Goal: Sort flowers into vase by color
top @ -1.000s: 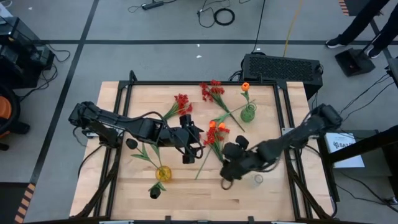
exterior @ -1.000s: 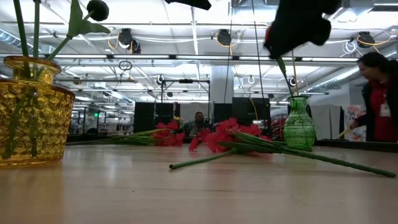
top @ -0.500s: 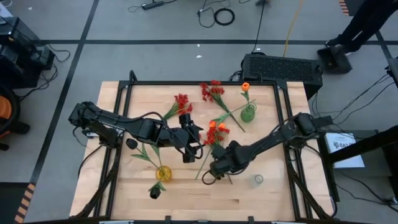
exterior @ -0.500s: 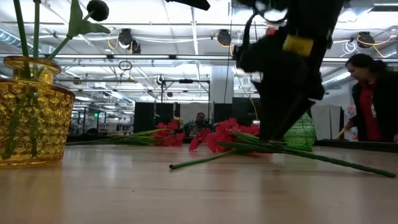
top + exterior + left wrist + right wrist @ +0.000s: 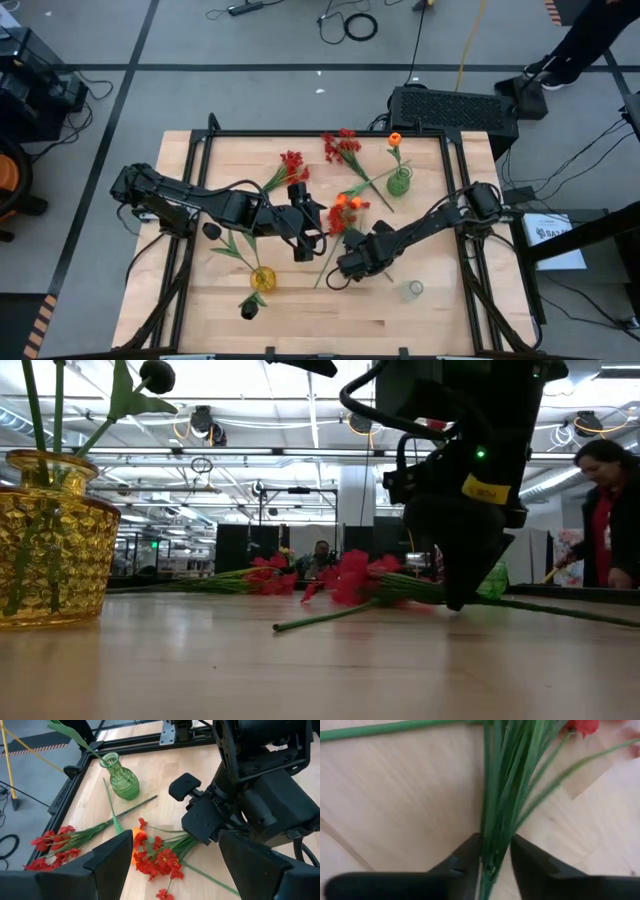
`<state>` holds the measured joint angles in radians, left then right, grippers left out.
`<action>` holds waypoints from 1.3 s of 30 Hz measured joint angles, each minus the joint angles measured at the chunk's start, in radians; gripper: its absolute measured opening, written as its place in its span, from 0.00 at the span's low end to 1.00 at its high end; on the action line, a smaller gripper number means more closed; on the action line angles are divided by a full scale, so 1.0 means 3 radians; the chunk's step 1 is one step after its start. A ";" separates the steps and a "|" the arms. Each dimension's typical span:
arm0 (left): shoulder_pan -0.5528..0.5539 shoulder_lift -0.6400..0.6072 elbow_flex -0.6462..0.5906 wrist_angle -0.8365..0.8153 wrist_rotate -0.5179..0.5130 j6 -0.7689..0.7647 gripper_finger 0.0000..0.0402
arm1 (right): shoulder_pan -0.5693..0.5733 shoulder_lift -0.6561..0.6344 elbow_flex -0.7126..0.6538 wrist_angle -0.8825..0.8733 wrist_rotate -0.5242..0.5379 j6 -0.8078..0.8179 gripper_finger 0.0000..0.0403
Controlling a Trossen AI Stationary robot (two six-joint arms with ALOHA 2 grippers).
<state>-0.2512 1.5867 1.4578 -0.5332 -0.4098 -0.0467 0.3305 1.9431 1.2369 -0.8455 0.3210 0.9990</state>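
Note:
A bunch of red flowers (image 5: 345, 212) with long green stems lies on the table's middle, an orange bloom (image 5: 137, 840) beside it. My right gripper (image 5: 495, 862) stands over the bunch's stem end, pointing steeply down, shut on the stems. My left gripper (image 5: 175, 870) hovers open just left of the blooms and holds nothing. Two more red clusters (image 5: 292, 165) (image 5: 342, 146) lie farther back. A green vase (image 5: 398, 183) holds an orange flower. The yellow vase (image 5: 263, 278) holds black flowers. My right gripper pinches the bundle of green stems (image 5: 496, 840) between its two fingers (image 5: 465, 862), near the stems' free end. The fingers come from above, pointing steeply down, and lie across the stems. The bunch lies on the table, its blooms (image 5: 350, 575) toward the far side.
A small clear glass vase (image 5: 414, 290) stands near the right gripper, toward the near right. A single long green stem (image 5: 320, 620) lies across the table in front of the bunch. A person (image 5: 605, 510) stands beyond the table's right side.
My right gripper has come down and toward the table's left, tipping to point more steeply downward, and now stands on the stems of the red bunch. My left arm has kept still.

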 joint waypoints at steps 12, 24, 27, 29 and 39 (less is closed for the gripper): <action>0.0000 0.0027 -0.0082 0.0094 0.0031 -0.0275 0.75 | -0.0074 -0.0285 -0.0001 -0.0591 0.0205 -0.0069 0.05; 0.0010 0.0106 -0.0098 0.0240 -0.0038 -0.0433 0.75 | 0.0003 -0.0983 -0.0001 -0.0831 0.0333 -0.0258 0.02; 0.0006 0.0106 -0.0098 0.0267 -0.0045 -0.0433 0.75 | -0.0009 -0.1002 -0.0001 -0.0927 0.0345 -0.0520 0.02; 0.0006 0.0106 -0.0098 0.0265 -0.0045 -0.0432 0.75 | -0.0007 -0.0998 -0.0001 -0.0972 0.0341 -0.0764 0.02; -0.0027 0.0106 -0.0097 0.0238 -0.0049 -0.0402 0.75 | -0.0005 -0.0911 -0.0324 -0.0861 0.0155 -0.0781 0.02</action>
<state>-0.2594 1.6184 1.4288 -0.4617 -0.4244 -0.1674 0.3290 1.6699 1.1398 -1.1039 0.3674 0.7646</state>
